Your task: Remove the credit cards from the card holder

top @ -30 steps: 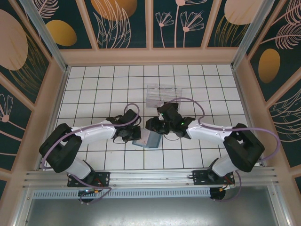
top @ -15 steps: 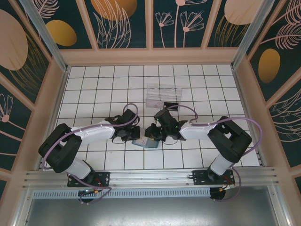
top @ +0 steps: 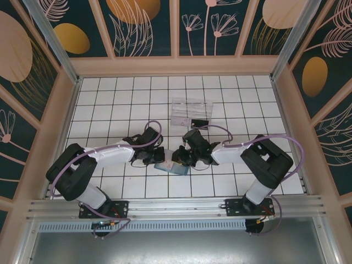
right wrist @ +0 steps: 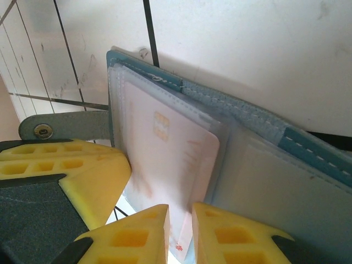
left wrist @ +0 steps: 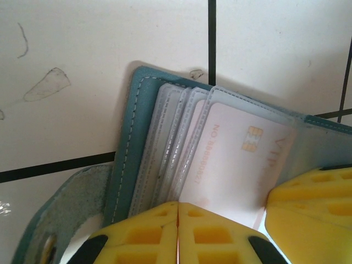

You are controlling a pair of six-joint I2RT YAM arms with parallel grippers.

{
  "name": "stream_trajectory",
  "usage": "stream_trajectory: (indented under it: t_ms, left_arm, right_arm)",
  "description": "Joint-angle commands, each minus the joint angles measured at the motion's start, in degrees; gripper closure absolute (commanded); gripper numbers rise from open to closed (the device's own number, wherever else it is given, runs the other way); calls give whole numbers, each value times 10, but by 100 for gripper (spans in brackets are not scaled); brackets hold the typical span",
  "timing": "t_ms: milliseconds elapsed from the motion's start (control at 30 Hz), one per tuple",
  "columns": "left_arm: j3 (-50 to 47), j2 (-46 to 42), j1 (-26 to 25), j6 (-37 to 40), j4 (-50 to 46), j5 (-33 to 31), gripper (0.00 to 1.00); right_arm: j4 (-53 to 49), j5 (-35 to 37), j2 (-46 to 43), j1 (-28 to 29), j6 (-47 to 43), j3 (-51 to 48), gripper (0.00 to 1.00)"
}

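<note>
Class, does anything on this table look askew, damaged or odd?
The card holder lies open with its clear sleeves fanned unevenly, and scuff marks stain the white tile beside it.

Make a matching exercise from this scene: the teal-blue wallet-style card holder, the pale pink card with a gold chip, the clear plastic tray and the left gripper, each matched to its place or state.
Things
1. teal-blue wallet-style card holder
2. pale pink card with a gold chip
3. clear plastic tray
4. left gripper

Places or states
A. farthest back in the top view, apart from the others
B. fingers pressed together
C. inside a clear sleeve
D. lying open, teal cover down

Pairs: 1-D, 2-C, 3-A, 4-B
</note>
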Motion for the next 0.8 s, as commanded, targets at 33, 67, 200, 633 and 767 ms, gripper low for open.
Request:
stream_trajectory:
  t_ms: [33,67,200,633,767]
  left_arm:
    - [-16,17,0,1,1,13,92]
    - [-17,17,-1,1,0,13,91]
    - [-19,19,-1,0,1,12,92]
    - [-19,16,-1,-6,-2,10,92]
    - [-19,16,0,-7,2,14,92]
  right_arm:
    - [-9,7,5,-3,-1,-11,80]
    - [-18,13,0,-4,-1,-11,79]
    - [-23,21,-9,-6,-1,-15,79]
    - [-19,28,-26,-12,0,-32,80]
    - [4,19,-16,-12,1,-31,81]
